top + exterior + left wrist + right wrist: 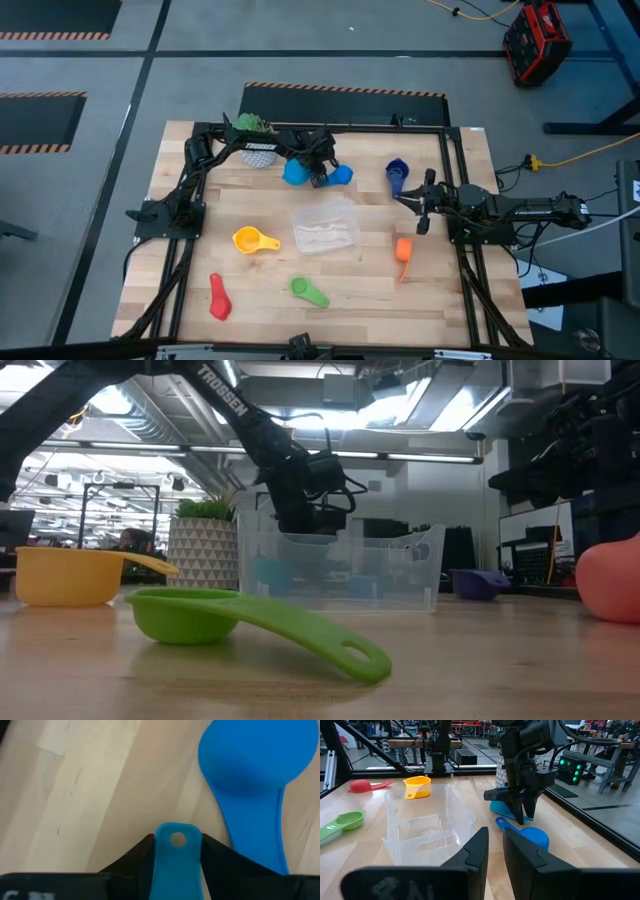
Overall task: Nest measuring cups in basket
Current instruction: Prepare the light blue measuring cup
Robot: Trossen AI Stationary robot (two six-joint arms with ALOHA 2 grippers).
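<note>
On a pale butcher-block counter (200, 240), the left gripper (318, 172) points steeply down behind the clear, round-cornered plastic basket (325, 227), its jaws clamped on the flat, holed handle of a light blue measuring cup (177, 862); a second, mid-blue scoop (255, 775) lies just beside it. The right gripper (423, 205) waits near the dark blue cup (397, 174), jaws seemingly nearly together. Yellow (253, 240), green (307, 291), red (219, 297) and orange (403, 253) cups lie scattered around the basket.
</note>
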